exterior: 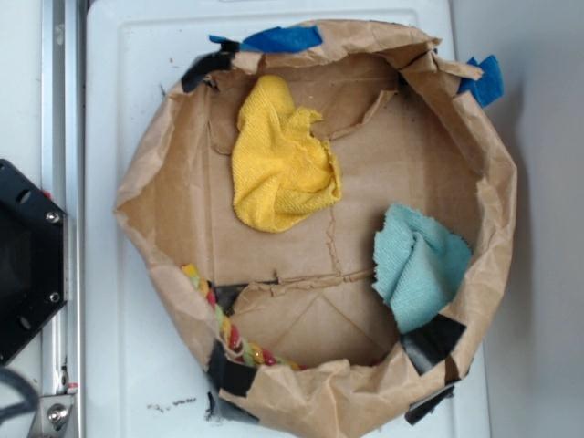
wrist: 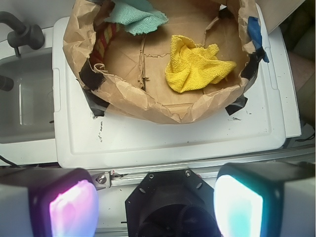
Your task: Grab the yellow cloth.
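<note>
Ahead of the pincer, well apart from it, the yellow cloth lies crumpled on the floor of a round brown paper basket. Beyond and left of it sits a teal cloth. Pincer pads stand wide apart, holding nothing, above a white bench.

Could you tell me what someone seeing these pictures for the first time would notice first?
The bright yellow cloth stands out most, crumpled on the floor of a round brown paper basin patched with black tape. A light teal cloth lies bunched against the basin's wall, well apart from the yellow one. In the wrist view, the tool sits open outside the basin, its two pads glowing pink and teal.
</note>
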`<state>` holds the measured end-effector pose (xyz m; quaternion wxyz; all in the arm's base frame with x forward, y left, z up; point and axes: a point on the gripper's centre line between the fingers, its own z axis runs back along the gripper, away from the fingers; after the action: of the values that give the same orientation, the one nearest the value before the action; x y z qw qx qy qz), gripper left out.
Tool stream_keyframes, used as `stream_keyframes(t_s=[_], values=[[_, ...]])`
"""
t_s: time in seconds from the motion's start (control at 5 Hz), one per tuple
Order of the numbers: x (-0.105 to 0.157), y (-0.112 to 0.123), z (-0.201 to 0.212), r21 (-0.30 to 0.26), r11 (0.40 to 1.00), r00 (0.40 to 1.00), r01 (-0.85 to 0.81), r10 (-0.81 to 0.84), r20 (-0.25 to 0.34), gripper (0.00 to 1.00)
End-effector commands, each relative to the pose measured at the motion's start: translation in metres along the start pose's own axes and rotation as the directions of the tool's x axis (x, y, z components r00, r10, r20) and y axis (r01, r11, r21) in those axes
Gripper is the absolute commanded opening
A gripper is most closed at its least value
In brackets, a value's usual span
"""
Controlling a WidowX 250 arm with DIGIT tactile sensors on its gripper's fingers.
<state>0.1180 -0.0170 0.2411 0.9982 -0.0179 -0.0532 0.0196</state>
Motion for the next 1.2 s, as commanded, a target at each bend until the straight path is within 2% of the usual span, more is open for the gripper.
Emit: stream_keyframes(t_s=[0.0, 0.2, 0.4, 0.6, 0.8, 1.0], values=[[0.000, 0.000, 0.000, 0.000, 1.000, 1.000, 0.000, 0.000, 0.000, 1.00], [0.042, 0.003, -0.023, -0.037, 0.991, 0.990, 0.129, -0.131, -0.057, 1.00], [0.073, 0.009, -0.047, -0.051, 0.949, 0.946, 0.312, -0.315, -0.076, 1.00], [0.100, 0.024, -0.071, -0.016, 0.906, 0.904, 0.423, -0.423, -0.067, 1.00], [0.124, 0.042, -0.099, -0.010, 0.892, 0.889, 0.452, -0.452, -0.070, 1.00], [0.133, 0.058, -0.125, -0.013, 0.876, 0.874, 0.481, -0.481, -0.064, 1.00]])
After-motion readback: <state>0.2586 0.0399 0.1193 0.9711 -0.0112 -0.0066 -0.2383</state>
